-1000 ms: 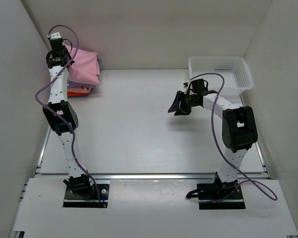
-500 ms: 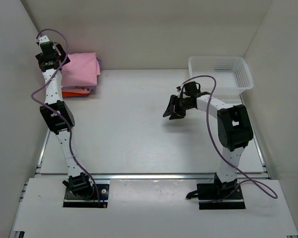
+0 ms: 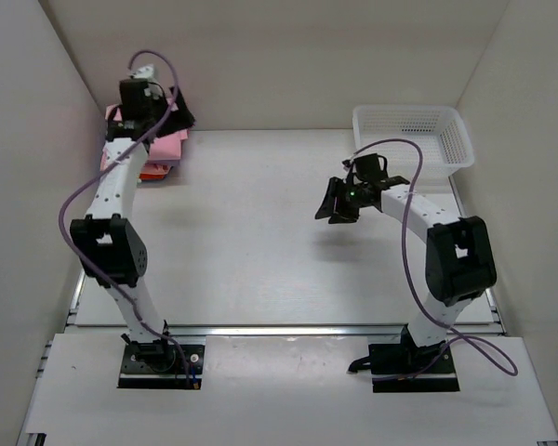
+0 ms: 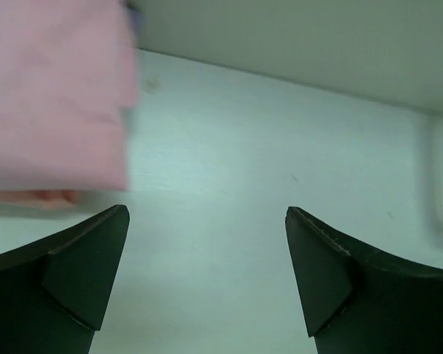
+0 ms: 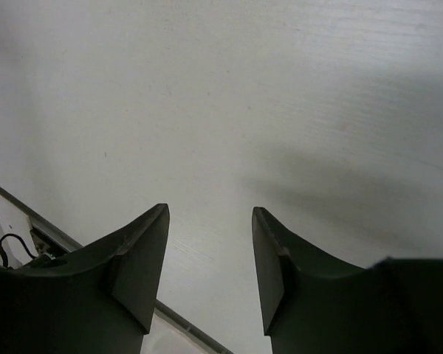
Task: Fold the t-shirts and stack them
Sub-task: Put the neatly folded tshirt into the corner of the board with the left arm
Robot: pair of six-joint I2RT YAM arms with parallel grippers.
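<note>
Since the earlier frames the left arm has swung from beside the stack to above it, and its fingers have sprung wide. The right arm has barely shifted.

Nearest, the right gripper [image 5: 210,212] hangs over the bare table [image 3: 242,232], fingers parted and holding nothing. Farther back, the left gripper [image 4: 205,212] hovers released and empty at the far-left corner. There the light pink t-shirt [image 4: 55,96] lies folded on top of the stack, with a salmon edge [image 4: 29,198] peeking out beneath.

The placing step looks done. Next, the left arm should lift clear without snagging the top shirt. No unfolded shirt shows, and the white basket [image 3: 414,135] sits well apart at the far right.
</note>
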